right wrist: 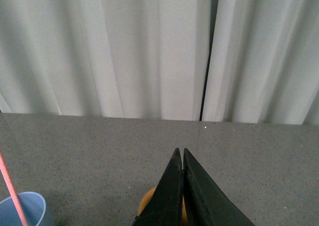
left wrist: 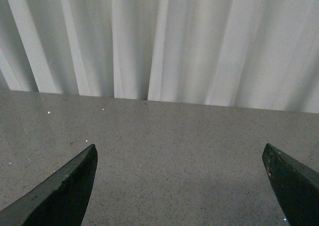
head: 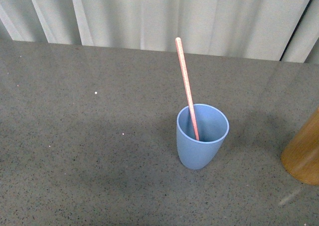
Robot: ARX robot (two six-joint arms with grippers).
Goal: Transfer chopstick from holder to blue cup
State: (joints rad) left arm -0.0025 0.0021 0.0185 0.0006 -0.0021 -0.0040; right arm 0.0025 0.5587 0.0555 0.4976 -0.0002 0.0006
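The blue cup (head: 202,136) stands upright on the grey table, right of centre in the front view. One reddish-brown chopstick (head: 186,84) stands in it and leans back and to the left. The orange-brown holder (head: 304,154) is at the right edge, partly cut off. In the right wrist view the cup (right wrist: 21,210) with the chopstick (right wrist: 12,191) shows at one corner. My right gripper (right wrist: 179,152) is shut and empty, with the holder (right wrist: 145,202) mostly hidden behind its fingers. My left gripper (left wrist: 179,154) is open and empty over bare table. Neither gripper shows in the front view.
The grey speckled table (head: 89,136) runs back to a white pleated curtain (head: 164,14). A dark gap splits the curtain in the right wrist view (right wrist: 208,52).
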